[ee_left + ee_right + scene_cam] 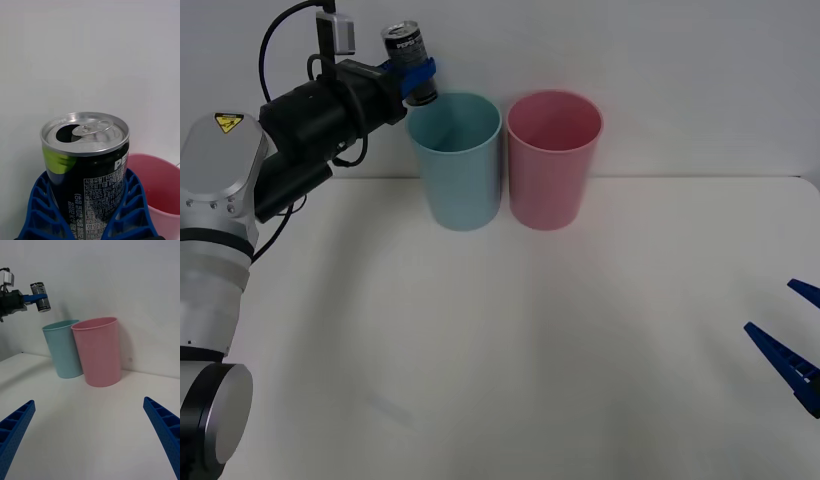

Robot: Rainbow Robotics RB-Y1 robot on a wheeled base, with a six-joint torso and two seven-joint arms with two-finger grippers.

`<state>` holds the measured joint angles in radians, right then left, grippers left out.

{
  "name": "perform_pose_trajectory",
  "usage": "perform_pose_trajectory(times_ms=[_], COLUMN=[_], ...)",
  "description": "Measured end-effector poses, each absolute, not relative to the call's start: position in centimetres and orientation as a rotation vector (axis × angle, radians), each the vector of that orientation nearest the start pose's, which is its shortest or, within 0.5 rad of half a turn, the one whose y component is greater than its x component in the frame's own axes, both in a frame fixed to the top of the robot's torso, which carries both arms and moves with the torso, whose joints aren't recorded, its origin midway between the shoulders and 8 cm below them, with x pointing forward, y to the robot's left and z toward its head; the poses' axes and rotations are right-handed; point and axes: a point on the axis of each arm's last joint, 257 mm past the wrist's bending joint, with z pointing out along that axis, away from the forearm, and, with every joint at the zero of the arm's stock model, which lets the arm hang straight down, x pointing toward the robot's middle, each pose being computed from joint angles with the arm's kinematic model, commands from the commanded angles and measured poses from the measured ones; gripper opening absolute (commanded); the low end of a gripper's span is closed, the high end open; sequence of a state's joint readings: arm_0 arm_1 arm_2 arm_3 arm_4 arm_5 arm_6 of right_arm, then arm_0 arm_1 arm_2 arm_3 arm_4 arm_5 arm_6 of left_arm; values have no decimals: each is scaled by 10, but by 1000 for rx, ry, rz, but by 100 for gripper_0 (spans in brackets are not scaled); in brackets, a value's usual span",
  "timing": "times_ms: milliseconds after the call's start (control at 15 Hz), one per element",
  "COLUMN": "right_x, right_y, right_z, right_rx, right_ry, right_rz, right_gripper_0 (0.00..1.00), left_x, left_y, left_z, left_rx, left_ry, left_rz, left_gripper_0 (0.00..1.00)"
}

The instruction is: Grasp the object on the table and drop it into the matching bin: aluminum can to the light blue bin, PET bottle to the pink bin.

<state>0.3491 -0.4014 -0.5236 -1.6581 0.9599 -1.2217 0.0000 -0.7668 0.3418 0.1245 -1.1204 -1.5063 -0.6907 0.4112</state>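
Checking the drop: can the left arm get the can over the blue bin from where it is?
Probably yes. The left gripper holds the can aloft just beside the blue bin's open rim, with nothing between them. The pink bin stands on the far side.

Left gripper point(412, 78) clamping aluminum can point(405, 45) above light blue bin point(456, 160) rim.

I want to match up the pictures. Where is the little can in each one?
Front view: the aluminum can is up high, held in the left gripper, just above the light blue bin's left rim.
Right wrist view: the can hangs far off, above and beside the blue bin.
Left wrist view: the can sits close up between the blue fingers.
Shared landmark: the pink bin.
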Motion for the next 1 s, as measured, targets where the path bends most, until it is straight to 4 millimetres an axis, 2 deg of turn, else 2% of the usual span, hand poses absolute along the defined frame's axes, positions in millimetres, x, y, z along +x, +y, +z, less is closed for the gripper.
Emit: perform_pose_trajectory(times_ms=[267, 533, 600, 667, 733, 1000], right_x=[342, 342, 342, 342, 342, 342], right_y=[-330, -330, -330, -330, -330, -330], right_z=[-169, -169, -169, -169, -169, -169], right_rx=[-465, -465, -465, -465, -465, -465], right_ry=[1441, 1441, 1441, 1441, 1441, 1441], right_rz=[567, 567, 567, 567, 567, 567], right_gripper_0=[100, 100, 100, 100, 100, 100], left_x=[678, 681, 681, 681, 681, 682], left_y=[108, 101, 101, 101, 102, 104], left_z=[2, -1, -1, 0, 0, 1], left_rx=[487, 482, 483, 484, 486, 486], left_ry=[1417, 1417, 1416, 1415, 1414, 1406], left_rz=[-565, -554, -553, -550, -546, -530], left_gripper_0=[2, 3, 11, 52, 100, 100])
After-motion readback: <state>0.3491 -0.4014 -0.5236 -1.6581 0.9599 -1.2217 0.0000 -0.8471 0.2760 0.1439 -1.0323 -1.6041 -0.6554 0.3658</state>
